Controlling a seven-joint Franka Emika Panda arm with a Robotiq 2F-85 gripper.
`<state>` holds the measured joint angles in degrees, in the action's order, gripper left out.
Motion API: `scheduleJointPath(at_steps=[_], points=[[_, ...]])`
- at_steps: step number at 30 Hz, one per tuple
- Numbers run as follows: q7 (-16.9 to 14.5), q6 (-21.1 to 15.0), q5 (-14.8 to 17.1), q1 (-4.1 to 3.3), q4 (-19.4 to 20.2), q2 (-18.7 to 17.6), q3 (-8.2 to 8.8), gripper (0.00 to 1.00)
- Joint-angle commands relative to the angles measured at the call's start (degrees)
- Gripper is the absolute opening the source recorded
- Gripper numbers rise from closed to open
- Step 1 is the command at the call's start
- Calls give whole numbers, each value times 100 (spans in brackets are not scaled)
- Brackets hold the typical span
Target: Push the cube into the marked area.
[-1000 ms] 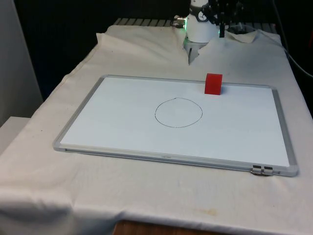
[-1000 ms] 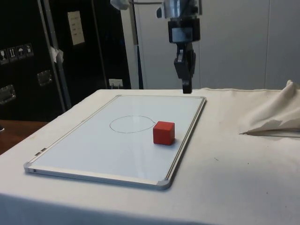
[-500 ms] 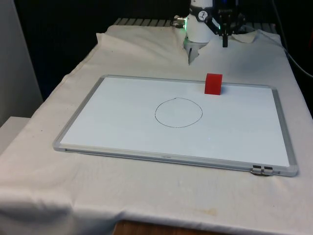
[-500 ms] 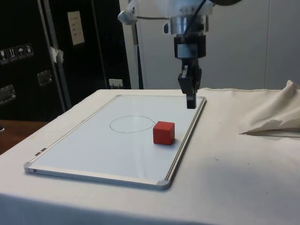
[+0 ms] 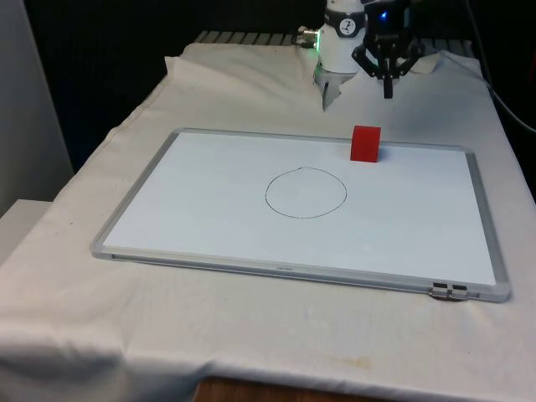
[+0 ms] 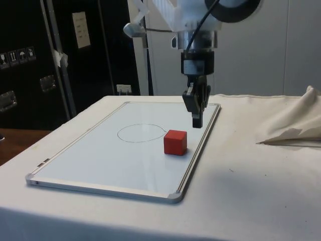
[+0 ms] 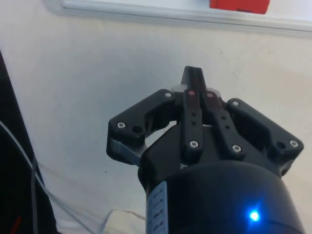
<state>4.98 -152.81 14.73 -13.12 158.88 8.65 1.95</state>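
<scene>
Above the far edge of the whiteboard I see the claw hanging in the air, its two fingers pressed together into one narrow blade, clenched on nothing and touching nothing. From the side view the claw points straight down, near the red cube but clear of it, on the side away from the drawn circle. The wrist view puts the fingertips over bare white cloth, with the board's metal frame and a strip of the red cube just beyond them.

On my front view the red cube sits on the whiteboard close to its far rim, outside the drawn circle and toward the front view's right of it. Nothing lies between cube and circle; the board surface between them is bare. A rumpled fold of the cloth lies on the desk well apart from the board.

Compared with a second ago, the claw has come lower and nearer the cube, while the cube has not shifted.
</scene>
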Motion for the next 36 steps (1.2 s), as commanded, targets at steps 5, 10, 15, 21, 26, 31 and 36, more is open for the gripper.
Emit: scheduleJointPath(at_steps=[5, 10, 15, 21, 26, 31, 36], points=[[-103, -390, 338, -69, 6, -292, -103, 0], [-109, -659, 470, -63, -23, -561, -189, 0], [-11, -825, 367, -6, -57, -768, -235, 0], [-80, -1175, 636, -23, -212, -1077, -315, 0], [-57, -1450, 613, -17, -229, -1301, -338, 0], [-80, -1770, 573, 23, -235, -1587, -350, 0], [-74, -2126, 470, 40, -246, -1879, -298, 0]])
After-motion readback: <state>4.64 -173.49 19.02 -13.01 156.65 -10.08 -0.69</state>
